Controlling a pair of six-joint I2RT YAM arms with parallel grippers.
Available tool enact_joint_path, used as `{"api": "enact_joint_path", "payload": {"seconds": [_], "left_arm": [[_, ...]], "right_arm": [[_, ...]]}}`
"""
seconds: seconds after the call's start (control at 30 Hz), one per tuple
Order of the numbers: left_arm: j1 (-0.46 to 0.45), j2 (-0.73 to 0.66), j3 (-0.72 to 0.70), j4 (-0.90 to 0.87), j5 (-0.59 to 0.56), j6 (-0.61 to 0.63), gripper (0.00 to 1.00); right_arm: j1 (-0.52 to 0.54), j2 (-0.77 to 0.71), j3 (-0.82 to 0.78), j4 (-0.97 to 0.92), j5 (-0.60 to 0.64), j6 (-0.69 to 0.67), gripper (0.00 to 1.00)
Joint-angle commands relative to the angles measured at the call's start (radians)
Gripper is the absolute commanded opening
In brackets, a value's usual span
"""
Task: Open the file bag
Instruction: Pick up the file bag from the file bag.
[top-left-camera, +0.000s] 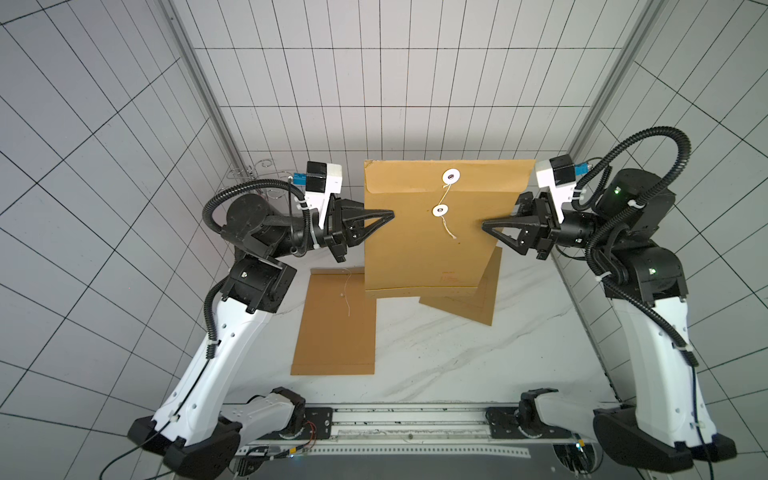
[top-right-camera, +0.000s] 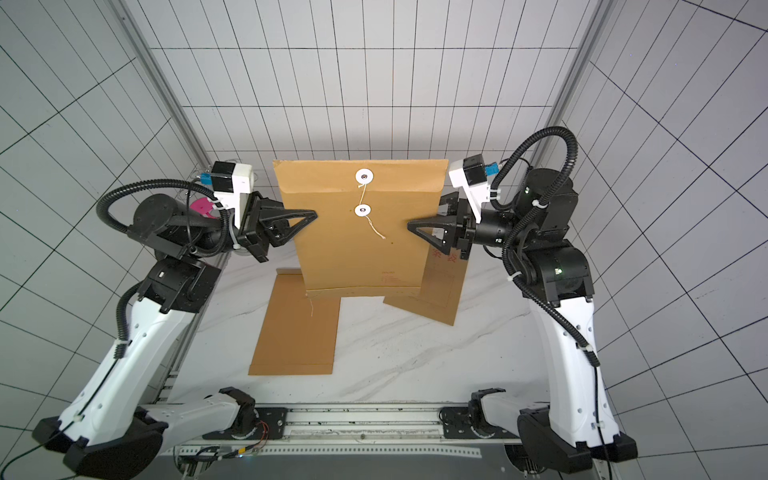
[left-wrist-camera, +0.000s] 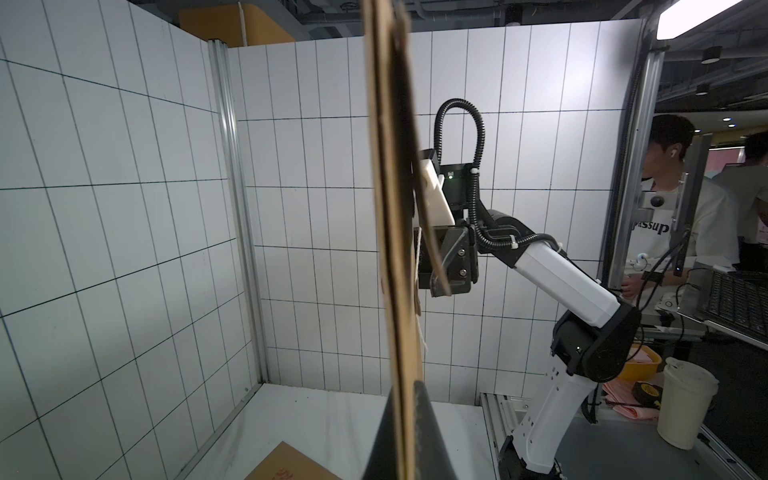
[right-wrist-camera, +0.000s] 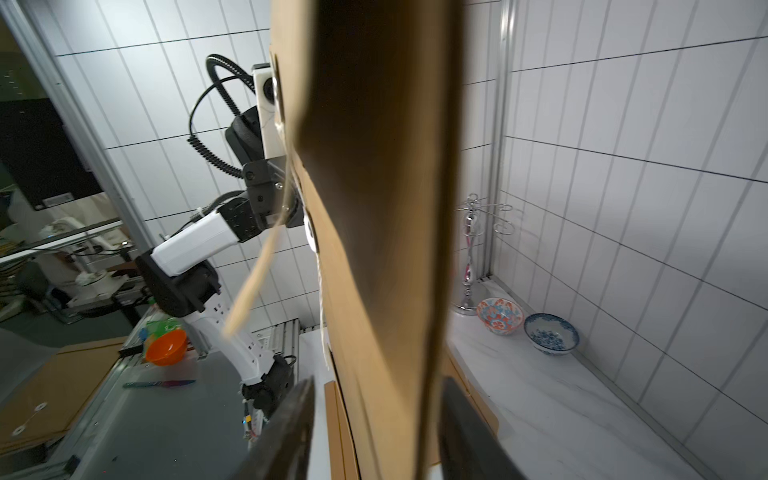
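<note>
top views: file bag (top-left-camera: 436, 257) hangs upright above the table's (top-left-camera: 436, 365) back middle, flap side up front so the string (top-left-camera: 448, 227) between its discs (top-left-camera: 439, 210) stays reachable. left gripper (top-left-camera: 390, 214) is clenched on the edge nearest its arm and carries it. right gripper (top-left-camera: 484, 225) sits at the opposite edge.
left wrist: bag edge-on, pinched between fingers (left-wrist-camera: 430, 432).
right wrist: jaws spread astride the edge, released, likely freeing that arm for the string.

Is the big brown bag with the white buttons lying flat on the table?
No, the file bag hangs upright above the table, pinched at one edge by the left gripper.
</note>
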Motion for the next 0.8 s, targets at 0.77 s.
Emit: {"api": "enact_joint_path", "payload": {"seconds": [0.77], "left_arm": [[-0.052, -0.098, 0.084, -0.359, -0.354, 0.395, 0.00]], "right_arm": [[0.189, -0.069, -0.276, 0.291, 0.081, 0.012, 0.67]]}}
